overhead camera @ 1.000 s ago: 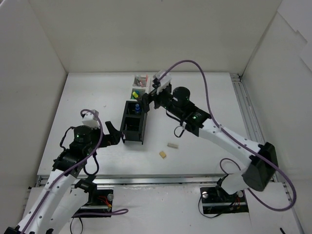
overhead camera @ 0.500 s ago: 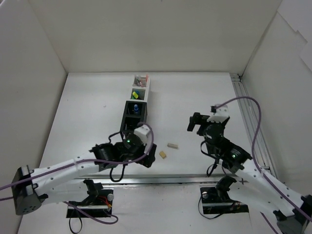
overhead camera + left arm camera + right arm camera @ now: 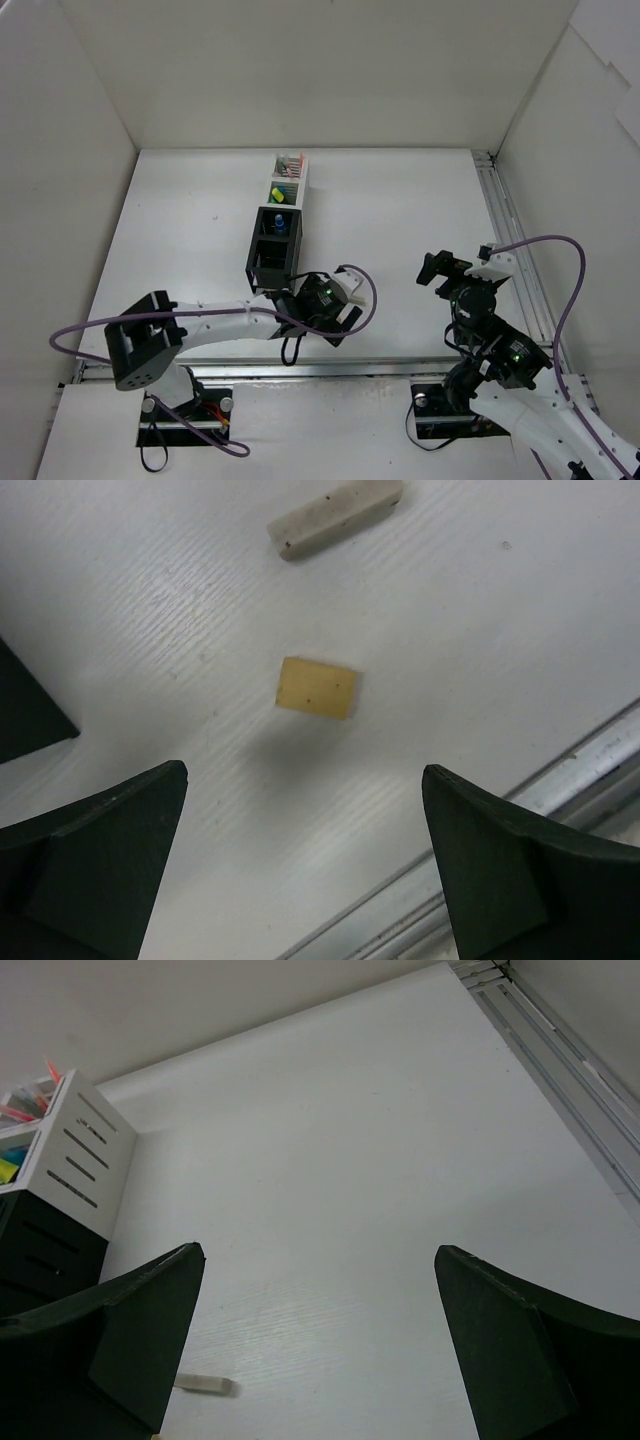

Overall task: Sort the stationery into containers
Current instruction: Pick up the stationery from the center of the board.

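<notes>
Two erasers lie loose on the table [image 3: 480, 630], off the near right end of the row of containers [image 3: 253, 264]: a yellow eraser [image 3: 316, 687] and, just past it, a pale eraser [image 3: 335, 517]. The left claw [image 3: 303, 780] hangs over the yellow eraser with its jaws spread wide and holds nothing. The eraser sits ahead of the fingertips, untouched. From above, this claw is just right of the row's near end and partly hides the erasers. The right claw [image 3: 442, 268] is well to the right of the row, also wide and holding nothing. Its camera sees the pale eraser near the row's black end. In the row, red pens [image 3: 289, 160] stand in the farthest white box, highlighters [image 3: 279, 193] lie in the next one, and a blue-capped highlighter [image 3: 281, 222] stands in the black box after that.
</notes>
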